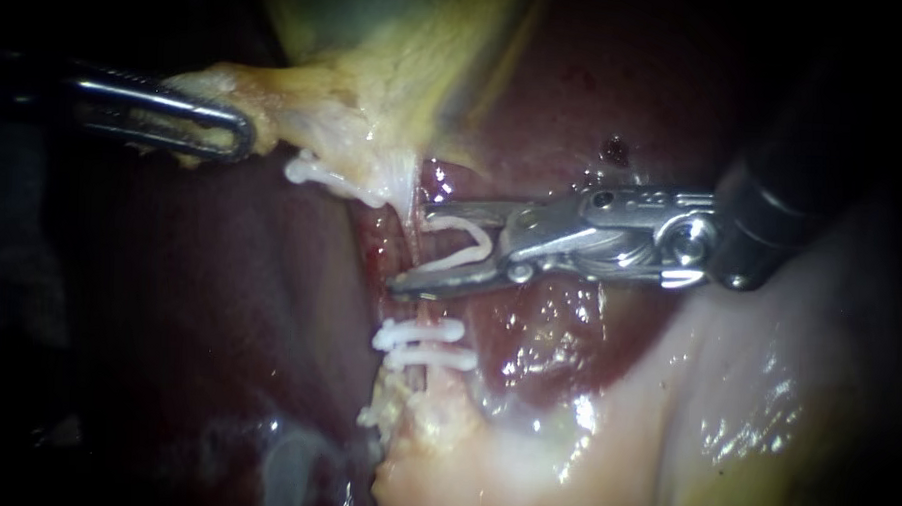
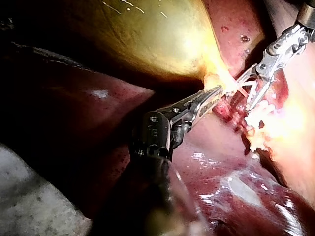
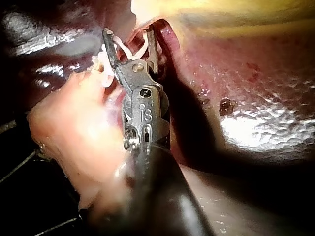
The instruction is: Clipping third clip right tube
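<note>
Your right instrument point(image 1: 419, 247) holds an open white clip point(image 1: 462, 224) between its spread jaws, and the right tube point(image 1: 424, 307) passes through the gap. The clip is not pressed shut yet. Farther from the gallbladder point(image 1: 377, 70), two closed clips point(image 1: 418, 334) already sit on this tube, so I judge that only moving the jaws further over it, squeezing and releasing remain. Your left instrument point(image 1: 237, 135) is clamped on the gallbladder's pale neck, with another clip point(image 1: 319, 173) just beside it. The liver point(image 1: 219, 305) lies close behind the jaw tips.
</note>
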`<state>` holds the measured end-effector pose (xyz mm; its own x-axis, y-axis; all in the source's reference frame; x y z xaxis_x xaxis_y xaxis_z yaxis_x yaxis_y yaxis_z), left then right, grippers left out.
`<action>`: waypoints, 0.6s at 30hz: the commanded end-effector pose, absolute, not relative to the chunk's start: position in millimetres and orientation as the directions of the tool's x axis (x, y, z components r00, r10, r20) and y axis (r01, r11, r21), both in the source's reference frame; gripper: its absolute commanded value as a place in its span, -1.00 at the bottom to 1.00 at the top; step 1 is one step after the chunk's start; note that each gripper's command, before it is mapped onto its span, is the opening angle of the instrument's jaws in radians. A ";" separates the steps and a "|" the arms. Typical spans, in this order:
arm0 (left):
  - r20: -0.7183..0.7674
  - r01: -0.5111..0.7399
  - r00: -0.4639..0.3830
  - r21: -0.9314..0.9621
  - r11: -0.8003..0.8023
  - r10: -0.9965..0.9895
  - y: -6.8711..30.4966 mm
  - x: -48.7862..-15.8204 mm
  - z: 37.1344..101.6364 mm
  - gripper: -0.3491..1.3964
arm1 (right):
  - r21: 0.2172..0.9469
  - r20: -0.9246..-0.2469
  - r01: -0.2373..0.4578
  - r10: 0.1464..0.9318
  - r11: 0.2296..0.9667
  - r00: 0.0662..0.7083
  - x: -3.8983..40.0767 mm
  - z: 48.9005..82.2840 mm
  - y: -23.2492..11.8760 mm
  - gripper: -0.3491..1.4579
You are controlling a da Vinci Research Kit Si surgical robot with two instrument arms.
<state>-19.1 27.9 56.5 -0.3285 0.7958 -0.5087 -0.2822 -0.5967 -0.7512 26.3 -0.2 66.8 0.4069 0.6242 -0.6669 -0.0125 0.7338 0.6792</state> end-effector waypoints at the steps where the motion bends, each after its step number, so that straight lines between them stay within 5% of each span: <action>1: -0.509 -0.282 -0.329 -0.751 -0.597 0.795 27.9 -19.1 56.5 -1.00 | 0.684 -0.666 -0.011 0.632 0.729 0.396 26.5 66.9 -0.2 -0.06; 18: -0.509 -0.281 -0.329 -0.751 -0.597 0.795 27.9 -19.1 56.5 -1.00 | 0.730 -0.672 0.084 0.690 0.678 0.270 27.6 65.1 0.5 -0.07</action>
<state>-19.1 27.9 56.5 -0.3288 0.7953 -0.5093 -0.2816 -0.5973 -0.7509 27.6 0.5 64.6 0.2615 0.6920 -0.6728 0.0889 0.6768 0.7307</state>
